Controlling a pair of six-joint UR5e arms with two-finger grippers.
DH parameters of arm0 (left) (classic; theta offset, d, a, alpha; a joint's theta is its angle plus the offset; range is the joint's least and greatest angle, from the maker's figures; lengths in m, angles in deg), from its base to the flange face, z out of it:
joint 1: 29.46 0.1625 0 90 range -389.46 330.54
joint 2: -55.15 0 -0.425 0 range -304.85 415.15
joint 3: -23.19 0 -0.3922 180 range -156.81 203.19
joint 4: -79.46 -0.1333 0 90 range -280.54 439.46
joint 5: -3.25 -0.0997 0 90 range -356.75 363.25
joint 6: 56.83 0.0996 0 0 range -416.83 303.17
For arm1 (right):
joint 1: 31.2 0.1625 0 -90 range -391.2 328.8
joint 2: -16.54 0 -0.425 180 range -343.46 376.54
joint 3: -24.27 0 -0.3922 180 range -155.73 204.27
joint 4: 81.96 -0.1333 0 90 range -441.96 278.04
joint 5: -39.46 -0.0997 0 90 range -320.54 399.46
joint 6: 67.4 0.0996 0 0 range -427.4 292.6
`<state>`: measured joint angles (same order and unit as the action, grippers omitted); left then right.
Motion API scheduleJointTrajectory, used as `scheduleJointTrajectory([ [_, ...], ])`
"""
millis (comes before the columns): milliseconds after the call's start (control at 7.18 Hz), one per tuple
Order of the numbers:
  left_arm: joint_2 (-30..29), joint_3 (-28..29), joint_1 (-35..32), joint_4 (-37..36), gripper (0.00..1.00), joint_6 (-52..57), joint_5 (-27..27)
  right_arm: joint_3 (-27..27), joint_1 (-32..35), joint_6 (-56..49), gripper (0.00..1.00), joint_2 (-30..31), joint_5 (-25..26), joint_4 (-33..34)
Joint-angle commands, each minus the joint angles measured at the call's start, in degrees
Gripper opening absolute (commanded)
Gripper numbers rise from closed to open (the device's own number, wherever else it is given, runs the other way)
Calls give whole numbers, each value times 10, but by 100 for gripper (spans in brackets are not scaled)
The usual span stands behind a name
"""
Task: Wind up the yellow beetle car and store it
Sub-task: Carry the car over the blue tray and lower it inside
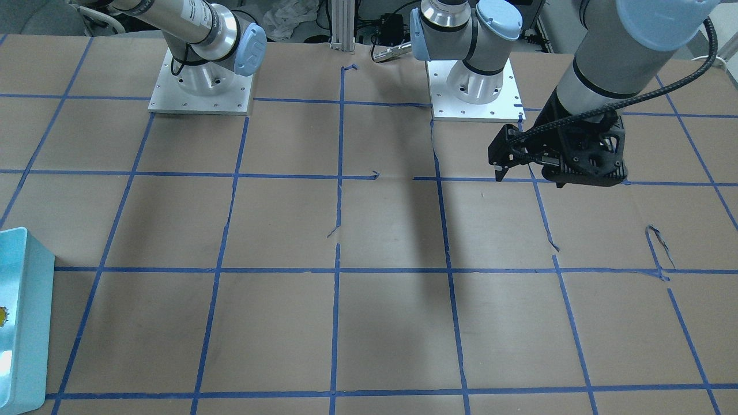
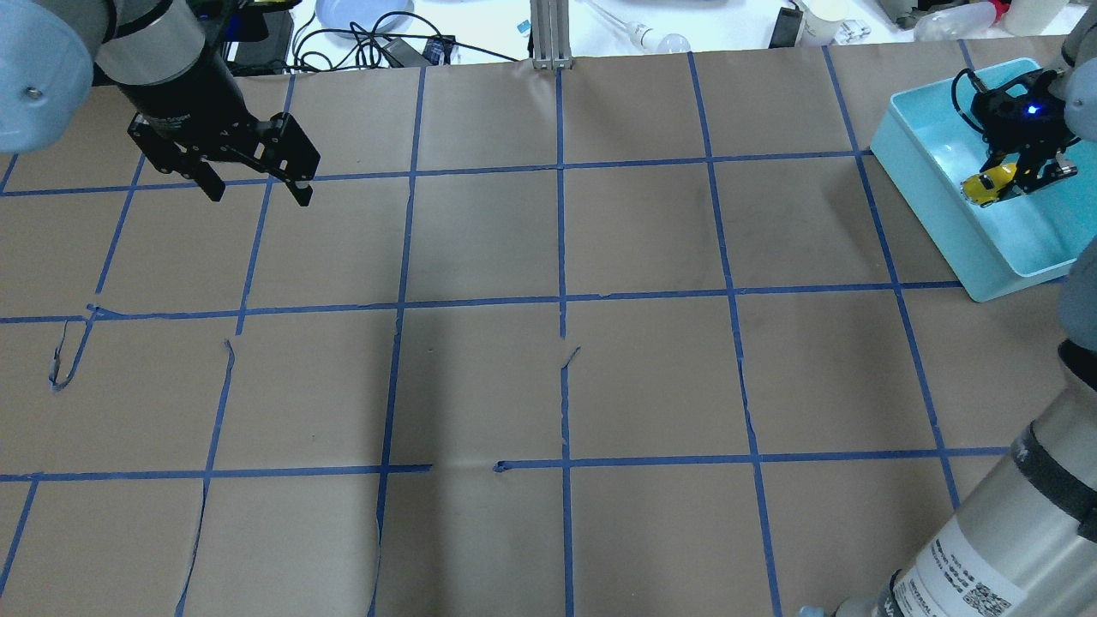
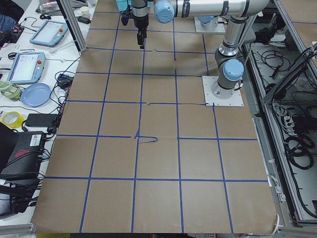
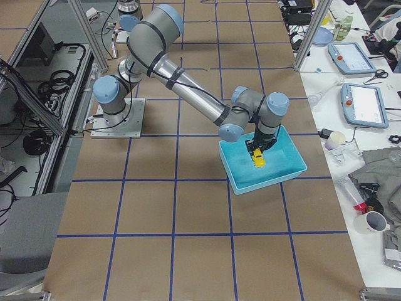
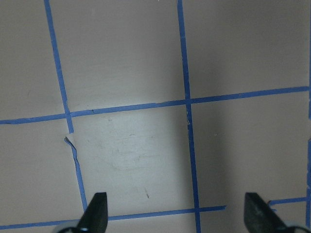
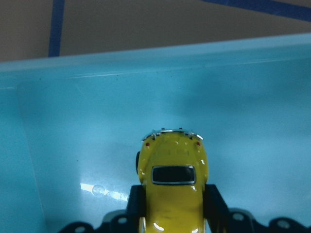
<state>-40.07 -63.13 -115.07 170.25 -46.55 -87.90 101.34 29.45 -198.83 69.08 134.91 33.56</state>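
The yellow beetle car [image 6: 172, 189] is pinched between the fingers [image 6: 214, 206] of my right gripper [image 6: 173, 216], which is shut on it. The gripper [image 2: 1016, 176] holds the car [image 2: 986, 186] low inside a light-blue bin [image 2: 926, 201] at the far right of the table. I cannot tell whether the wheels touch the bin floor. The exterior right view shows the car [image 4: 257, 160] inside the bin [image 4: 250, 187]. My left gripper [image 2: 257, 195] is open and empty above the far left of the table; it also shows in the left wrist view [image 5: 176, 216] and the front-facing view [image 1: 529, 178].
The table is covered in brown paper with a blue tape grid [image 2: 561, 300]; the tape is torn and lifted in places [image 2: 64, 360]. The bin's corner [image 1: 23, 323] shows at the front-facing view's left edge. Tablets, cables and clutter lie beyond the table's far edge [image 2: 377, 34].
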Motion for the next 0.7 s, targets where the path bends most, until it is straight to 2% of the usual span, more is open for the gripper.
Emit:
scheduleJointTrajectory([
  [0, 0, -1, 0, 0, 100, 0, 0, 3, -11, -21, 35, -7, -1, 3],
  [139, 0, 0, 0, 0, 100, 0, 0, 8, -12, -22, 79, -8, -22, 3],
  [278, 0, 0, 0, 0, 100, 0, 0, 17, -13, -16, 100, -6, -30, 8],
  [418, 0, 0, 0, 0, 100, 0, 0, 15, -13, -12, 100, 1, -32, 26],
  [557, -1, 0, 0, 0, 100, 0, 1, 13, -12, 37, 99, 22, -32, 18],
])
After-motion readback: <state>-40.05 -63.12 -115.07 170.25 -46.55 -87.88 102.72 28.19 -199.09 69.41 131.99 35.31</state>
